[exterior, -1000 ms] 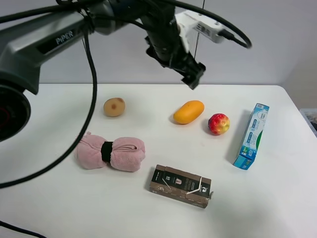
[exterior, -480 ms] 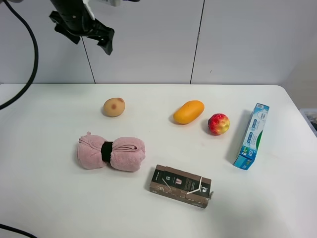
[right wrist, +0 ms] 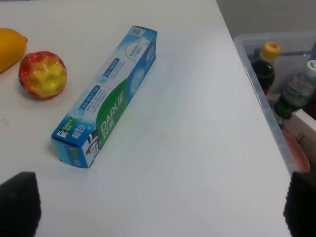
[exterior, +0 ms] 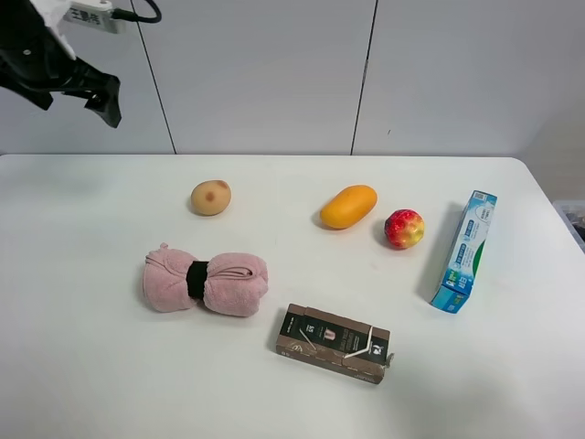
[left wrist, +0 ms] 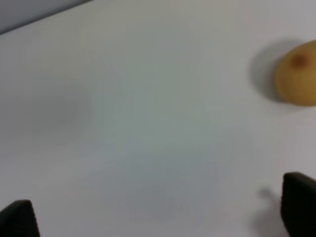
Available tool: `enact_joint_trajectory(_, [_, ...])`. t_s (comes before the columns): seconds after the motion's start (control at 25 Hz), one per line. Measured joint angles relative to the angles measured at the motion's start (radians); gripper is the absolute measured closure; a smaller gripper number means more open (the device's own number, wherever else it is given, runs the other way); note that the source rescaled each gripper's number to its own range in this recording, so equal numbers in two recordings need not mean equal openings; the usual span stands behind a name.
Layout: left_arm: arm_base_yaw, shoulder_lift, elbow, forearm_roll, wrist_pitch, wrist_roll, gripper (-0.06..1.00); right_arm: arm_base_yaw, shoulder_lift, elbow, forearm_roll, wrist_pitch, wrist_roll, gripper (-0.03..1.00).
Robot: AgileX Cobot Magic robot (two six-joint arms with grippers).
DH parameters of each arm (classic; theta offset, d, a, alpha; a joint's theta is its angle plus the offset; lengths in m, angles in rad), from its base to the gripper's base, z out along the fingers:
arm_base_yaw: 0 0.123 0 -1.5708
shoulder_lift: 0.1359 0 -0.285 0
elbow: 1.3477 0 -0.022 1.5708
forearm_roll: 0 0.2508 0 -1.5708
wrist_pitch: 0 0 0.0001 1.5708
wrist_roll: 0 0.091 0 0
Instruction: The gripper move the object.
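The object, a small red ball with yellow blotches [exterior: 403, 229], lies on the white table [exterior: 512, 366] between the orange mango [exterior: 348, 206] and the toothpaste box [exterior: 464, 250]. It also shows in the right wrist view [right wrist: 42, 74]. My left gripper [exterior: 108, 105] hangs high at the far left back, far from the ball; in the left wrist view it [left wrist: 158, 217] is open and empty over bare table. My right gripper [right wrist: 158, 207] is open and empty, near the table's right edge, short of the toothpaste box [right wrist: 106, 96]. It is out of the exterior view.
A tan potato [exterior: 210, 198] lies at the back left, and shows in the left wrist view [left wrist: 297, 74]. A rolled pink towel [exterior: 205, 282] and a dark carton [exterior: 334, 343] lie toward the front. A clear bin with bottles [right wrist: 276, 74] stands off the table's right edge.
My left arm has swung from above the mango across to the far upper left, empty. The ball and the other things have not moved.
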Motion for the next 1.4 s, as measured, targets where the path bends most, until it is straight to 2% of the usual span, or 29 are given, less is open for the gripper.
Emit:
enact_joint_trajectory(0.24, [0.022,-0.401,0.447,-0.005,-0.200,-0.019,-0.05,0.000,0.000,0.000,0.000,0.000,0.000,-0.03])
enact_joint_trajectory(0.44, [0.022,-0.760,0.729,-0.005,-0.225,-0.092,-0.05,0.000,0.000,0.000,0.000,0.000,0.000,-0.03])
enact_joint_trajectory(0.6, [0.022,-1.043,0.893,-0.004,-0.228,-0.105,-0.05,0.000,0.000,0.000,0.000,0.000,0.000,-0.03])
enact_joint_trajectory(0.72, [0.022,-1.235,0.977,0.020,-0.228,-0.108,-0.05,0.000,0.000,0.000,0.000,0.000,0.000,-0.03])
enact_joint_trajectory(0.88, [0.022,-1.428,1.045,0.061,-0.164,-0.110,-0.05,0.000,0.000,0.000,0.000,0.000,0.000,-0.03])
enact_joint_trajectory(1.24, [0.022,-1.694,1.072,0.052,0.026,-0.118,-0.05,0.000,0.000,0.000,0.000,0.000,0.000,-0.03])
enact_joint_trajectory(1.4, [0.022,-1.779,1.077,0.052,0.051,-0.137,-0.06,0.000,0.000,0.000,0.000,0.000,0.000,-0.03])
